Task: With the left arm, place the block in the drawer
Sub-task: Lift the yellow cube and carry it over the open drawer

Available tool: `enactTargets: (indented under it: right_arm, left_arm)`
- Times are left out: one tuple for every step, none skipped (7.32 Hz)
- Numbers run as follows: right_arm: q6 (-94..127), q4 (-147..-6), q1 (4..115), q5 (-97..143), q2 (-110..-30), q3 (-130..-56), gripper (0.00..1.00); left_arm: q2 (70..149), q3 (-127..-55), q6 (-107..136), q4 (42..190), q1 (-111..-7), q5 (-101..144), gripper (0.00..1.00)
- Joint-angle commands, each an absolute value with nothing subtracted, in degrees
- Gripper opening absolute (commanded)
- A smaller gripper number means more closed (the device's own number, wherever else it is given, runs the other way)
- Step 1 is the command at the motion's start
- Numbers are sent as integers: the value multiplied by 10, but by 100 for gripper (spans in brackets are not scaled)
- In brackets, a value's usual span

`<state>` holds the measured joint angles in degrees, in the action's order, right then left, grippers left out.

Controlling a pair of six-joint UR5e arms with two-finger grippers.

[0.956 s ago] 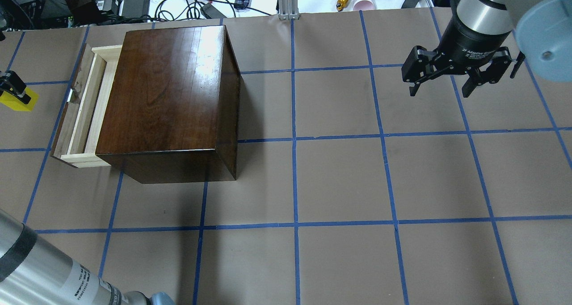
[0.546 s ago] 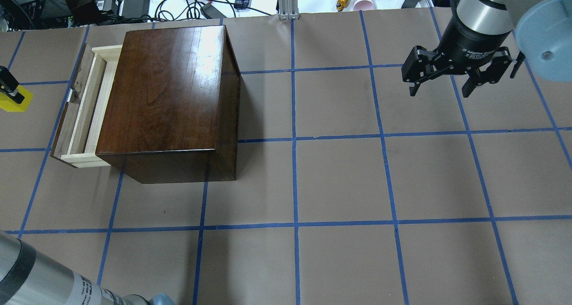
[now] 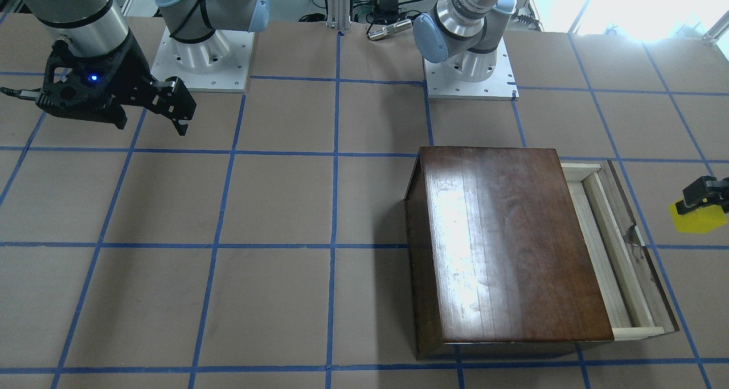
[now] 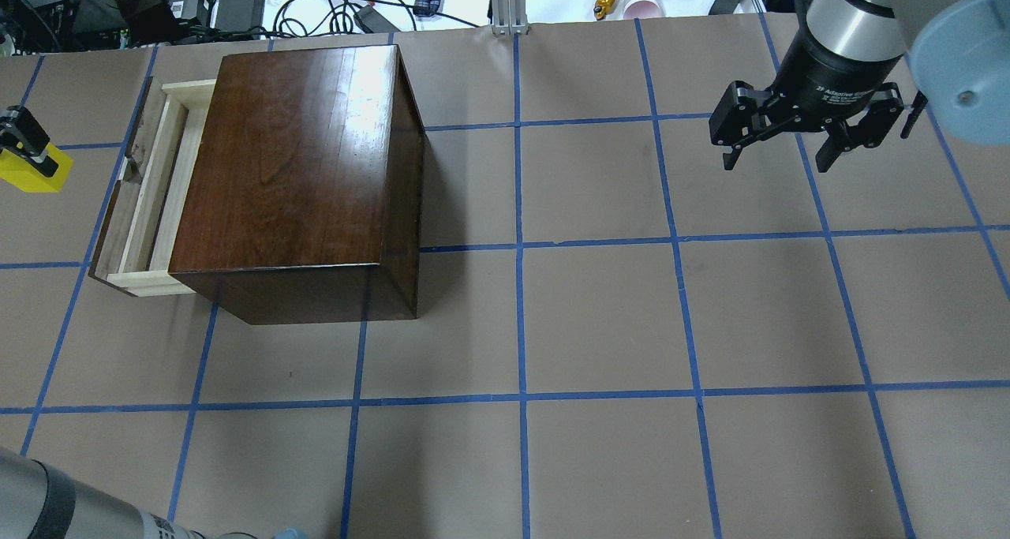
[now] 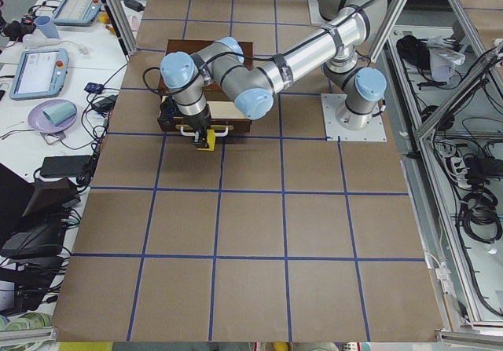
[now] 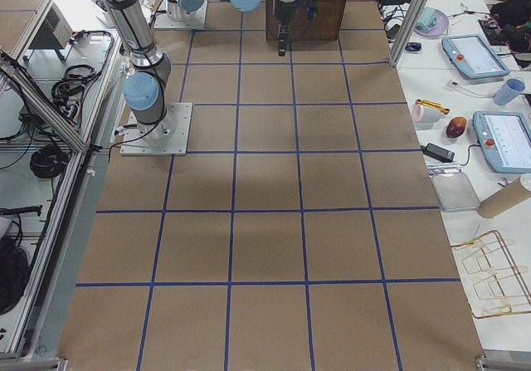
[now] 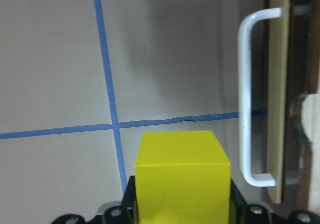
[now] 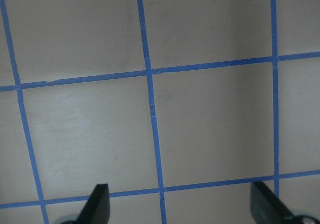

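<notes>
Only a narrow strip of the drawer (image 4: pixel 150 207) lies open beside the box (image 4: pixel 300 160).

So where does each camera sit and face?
Front: across the table, faces the bases; right tool, box.
Overhead: behind the robot, looks down; drawer, block, right tool.
Left: table end; left arm near.
Right: opposite end; right arm near.
Left wrist: down on held block, pull.
Right wrist: down on table; own fingertips.
Front and overhead share the box.
</notes>
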<state>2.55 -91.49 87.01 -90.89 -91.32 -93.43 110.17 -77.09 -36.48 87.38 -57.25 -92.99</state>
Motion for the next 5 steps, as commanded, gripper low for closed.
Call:
enactTargets:
  right_arm:
    - [25,-915,870,-909,-913,-934,100]
    - [25,-915,870,-909,-913,-934,100]
    - [25,-915,870,-909,-913,-934,100]
    - [25,-915,870,-909,-912,-934,100]
    - [25,-915,870,-909,-913,-934,100]
  left_arm:
    - [1084,-780,-303,875,-619,-930,36]
    - [1082,-785,-280,876,-627,-929,36]
    - [1082,-794,-276,875,-632,-921,36]
    - [1082,-801,-267,875,-642,-919,35]
    - [1082,-802,-234,875,-658,-919,35]
